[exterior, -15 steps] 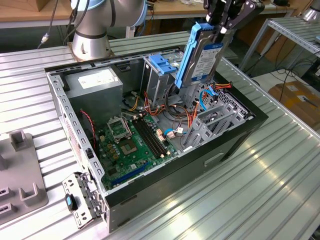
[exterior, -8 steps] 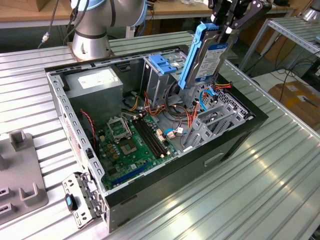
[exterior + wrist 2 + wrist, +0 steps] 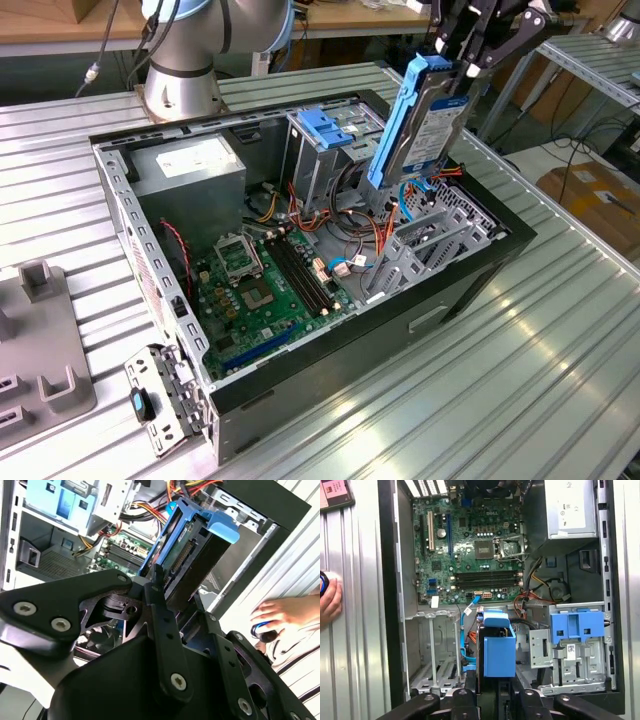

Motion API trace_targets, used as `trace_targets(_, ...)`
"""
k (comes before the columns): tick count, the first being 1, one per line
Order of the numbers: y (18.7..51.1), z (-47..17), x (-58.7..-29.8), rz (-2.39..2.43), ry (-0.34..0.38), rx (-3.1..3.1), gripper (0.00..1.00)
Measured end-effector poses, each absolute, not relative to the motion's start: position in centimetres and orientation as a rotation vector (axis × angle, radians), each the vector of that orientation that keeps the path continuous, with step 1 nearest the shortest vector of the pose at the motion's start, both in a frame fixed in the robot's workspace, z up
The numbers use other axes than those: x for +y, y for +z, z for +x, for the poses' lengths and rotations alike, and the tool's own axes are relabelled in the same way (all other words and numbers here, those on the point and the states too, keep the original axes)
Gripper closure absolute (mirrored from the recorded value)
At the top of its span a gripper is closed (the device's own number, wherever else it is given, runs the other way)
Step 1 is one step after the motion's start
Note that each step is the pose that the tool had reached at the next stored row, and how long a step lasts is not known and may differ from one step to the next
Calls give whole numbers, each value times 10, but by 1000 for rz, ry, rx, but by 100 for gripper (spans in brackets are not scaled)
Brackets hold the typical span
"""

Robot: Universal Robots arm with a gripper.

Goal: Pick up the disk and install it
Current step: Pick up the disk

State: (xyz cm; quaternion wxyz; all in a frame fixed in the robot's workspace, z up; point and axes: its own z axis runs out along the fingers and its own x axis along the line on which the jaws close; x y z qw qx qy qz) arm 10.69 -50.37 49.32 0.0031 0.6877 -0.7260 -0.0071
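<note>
- The disk (image 3: 428, 112) hangs in the upper right of the exterior view. It stands on end and leans, with its blue carrier (image 3: 399, 115) along the edge that faces the exterior view's left.
- My gripper (image 3: 458, 62) is clamped on the disk's upper end, and a black finger (image 3: 157, 596) presses on a flat face of it.
- Below it lies the open computer case (image 3: 455, 300), on its side on the ribbed metal table (image 3: 540, 390). The grey drive bay (image 3: 425, 245) in the case's right-hand end sits under the disk's lower end.
- A tangle of orange, red and blue cables (image 3: 385, 215) runs between the disk and the bay. They pass close to the disk's lower edge, but I cannot tell whether any of them touches it.
- Toward the exterior view's left stands the metal cage (image 3: 325, 135) with its blue plastic top. Beyond it the grey power-supply box (image 3: 190, 170) sits in the upper-left corner of the case. The green motherboard (image 3: 262, 285) covers the case floor.
- A person's hand (image 3: 280, 612) rests on the table outside the case, over a small blue-and-black object (image 3: 262, 631).
- The disk carries a white and dark-blue label (image 3: 445, 122), and the power-supply box has a white one (image 3: 195, 155). The print on both is too small for me to read.
</note>
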Motion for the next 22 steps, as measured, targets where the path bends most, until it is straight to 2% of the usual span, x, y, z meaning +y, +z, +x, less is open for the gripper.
trace_targets(16, 492, 108, -557, 2154, -16, -2274, 65)
trace_targets(22, 482, 108, -561, 2156, -12, -2276, 65)
